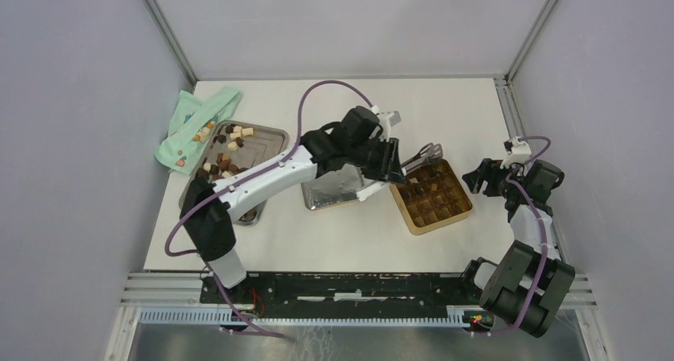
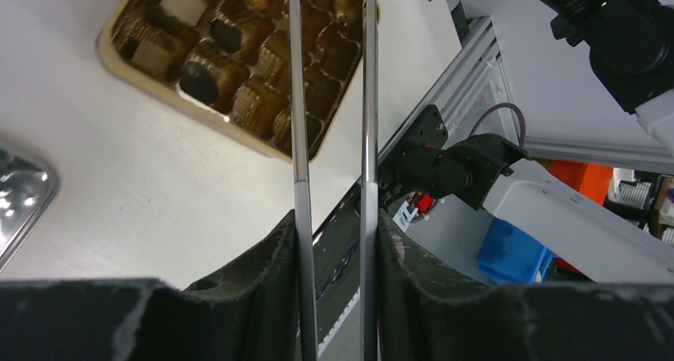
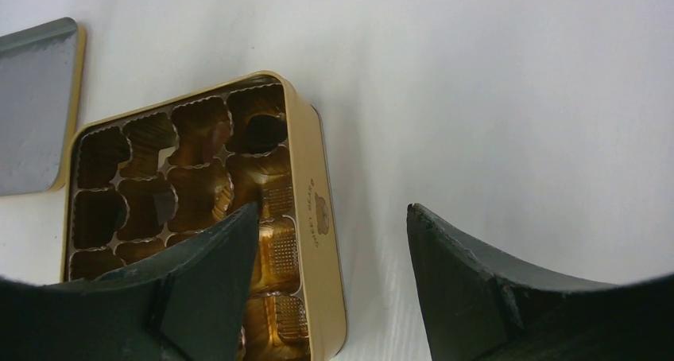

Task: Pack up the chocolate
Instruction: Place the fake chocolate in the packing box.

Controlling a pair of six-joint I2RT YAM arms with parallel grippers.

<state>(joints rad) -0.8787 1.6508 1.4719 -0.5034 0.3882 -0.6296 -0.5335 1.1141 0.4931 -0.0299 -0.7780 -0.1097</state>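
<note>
White bench [image 1: 334, 226]. Left gripper [image 2: 334, 242] half-closed on tweezers [image 2: 296, 98], tin [image 1: 443, 223] just ahead. Right gripper [image 3: 330, 210] wide, empty. Chocolate [image 1: 226, 150]: mostly far to left gripper's left, few in tin. Likely step: placing; next needs tips over a vacant cell.

left claw [image 1: 395, 164] — tweezers [image 1: 423, 155] held, beside tin [image 1: 442, 216] | right claw [image 1: 475, 176] — near tin

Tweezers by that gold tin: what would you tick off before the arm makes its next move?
1. The left gripper grips the tweezers: ok.
2. Anything pinched between their tips: cannot tell, too small from above.
3. The gold tin is open, with empty compartments: ok.
4. The right gripper is open, holding nothing: ok.
5. More chocolate waits in the tray: ok.
</note>
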